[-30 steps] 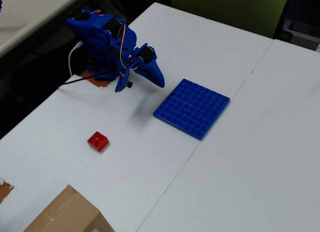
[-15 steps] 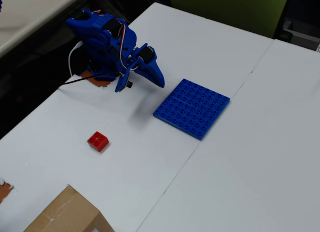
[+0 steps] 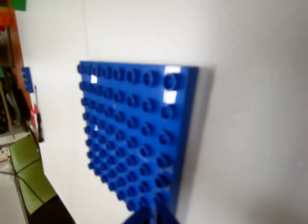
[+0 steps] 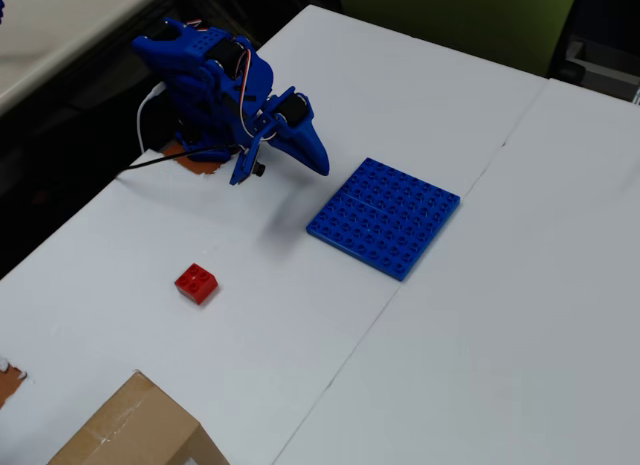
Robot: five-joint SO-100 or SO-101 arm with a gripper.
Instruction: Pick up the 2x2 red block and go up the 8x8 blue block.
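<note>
The 2x2 red block (image 4: 196, 282) lies alone on the white table, at the lower left in the overhead view. It does not show in the wrist view. The 8x8 blue block (image 4: 384, 217) lies flat near the table's middle and takes up the middle of the wrist view (image 3: 137, 137). My gripper (image 4: 319, 164) hangs above the table just left of the plate's far corner, well away from the red block. Its jaws are together and hold nothing. Only its tips show at the bottom edge of the wrist view (image 3: 155, 216).
The blue arm's base (image 4: 200, 75) stands at the table's far left edge with a white cable. A cardboard box (image 4: 130, 430) sits at the near left corner. A seam (image 4: 440, 235) joins two tabletops. A green chair (image 4: 450, 15) stands behind the table.
</note>
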